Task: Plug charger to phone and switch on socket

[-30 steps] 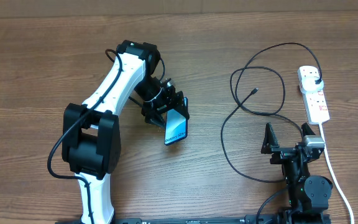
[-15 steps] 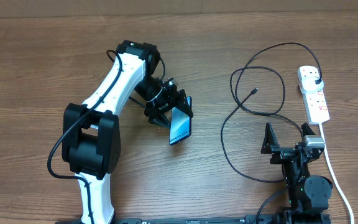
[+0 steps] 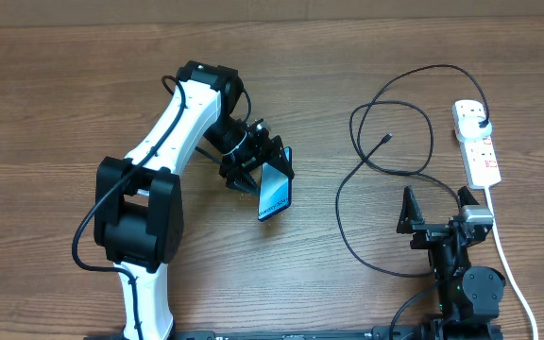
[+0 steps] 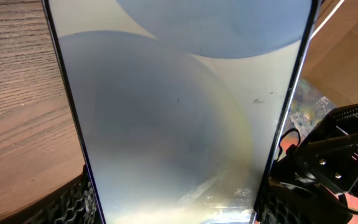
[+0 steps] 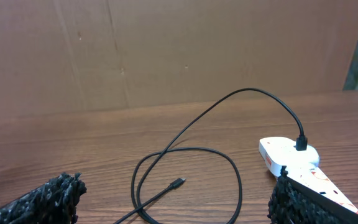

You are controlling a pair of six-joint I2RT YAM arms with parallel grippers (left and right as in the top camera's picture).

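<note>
Gripping the phone: the black two-finger left gripper [image 3: 256, 174] on the white arm is pinched on the long edges of the slim black-edged smartphone with the pale blue-white screen [image 3: 274, 192]. It holds the phone tilted over the middle of the brown wooden counter [image 3: 64, 94]. I can't tell whether the phone's low end touches the wood.
Right gripper [image 3: 435, 210]: spread wide and holding nothing, by the front edge toward the right corner.
Charger: the long thin black cable [image 3: 340, 203] lies looped between the middle and the right edge. Its small connector tip [image 3: 386, 139] lies loose, well apart from the phone. Its black plug [image 3: 481, 125] sits in the strip's far end.
Socket: the narrow white power strip with red switches [image 3: 480, 151] lies along the right edge near the far corner. The switch position is too small to read.
Step in hand: presenting the phone toward the cable side, I'd say.
Next move: the free gripper likely needs a fine pinch just behind the tip. It must then line the tip up with the phone's port, which I can't see.
</note>
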